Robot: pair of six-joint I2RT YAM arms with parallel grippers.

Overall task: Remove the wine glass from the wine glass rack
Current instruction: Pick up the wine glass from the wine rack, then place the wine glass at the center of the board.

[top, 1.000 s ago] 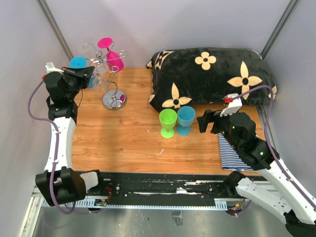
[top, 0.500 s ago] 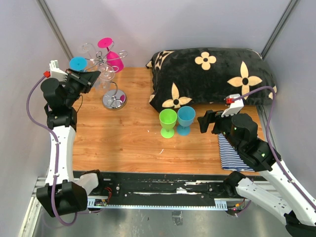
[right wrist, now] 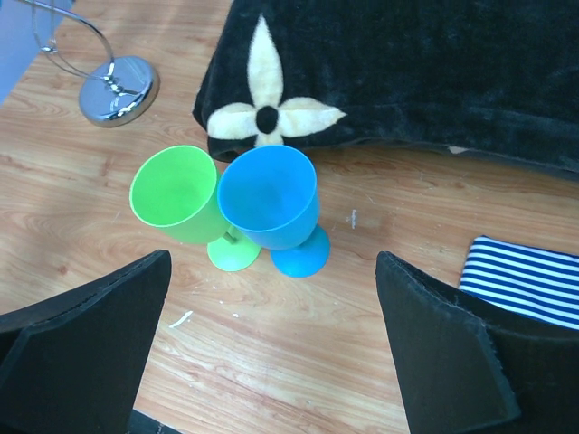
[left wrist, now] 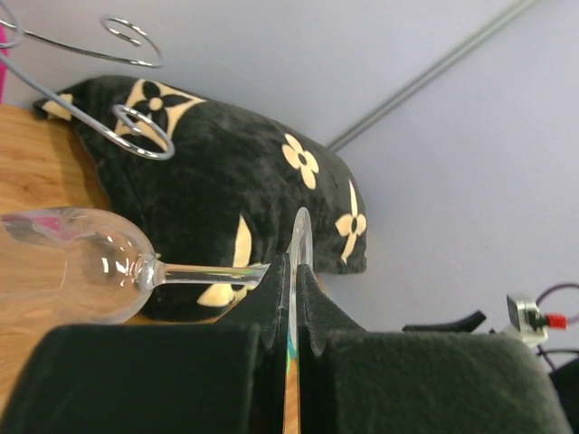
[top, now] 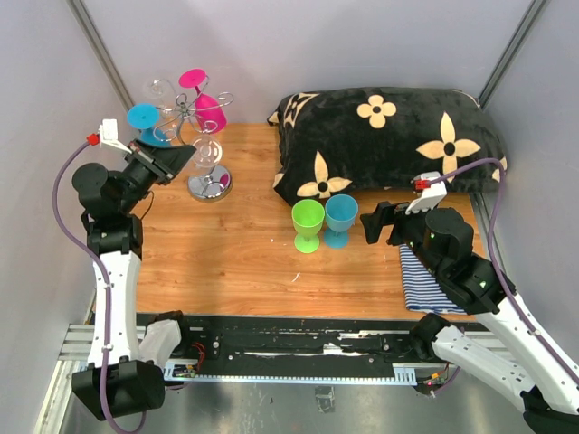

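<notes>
The left pincer [left wrist: 290,287] pinches the thin foot of a clear wine glass [left wrist: 77,262], its bowl hanging upside down beside the wine glass rack [top: 209,183]; the right pincer [right wrist: 271,307] gapes wide.

Clear wine glass [left wrist: 81,262] hanging upside down, thin stem pointing up, round foot pinched in left gripper [left wrist: 291,271], just beside the curly hooks of the silver wire rack [top: 210,184], rack upright on its shiny round base.
</notes>
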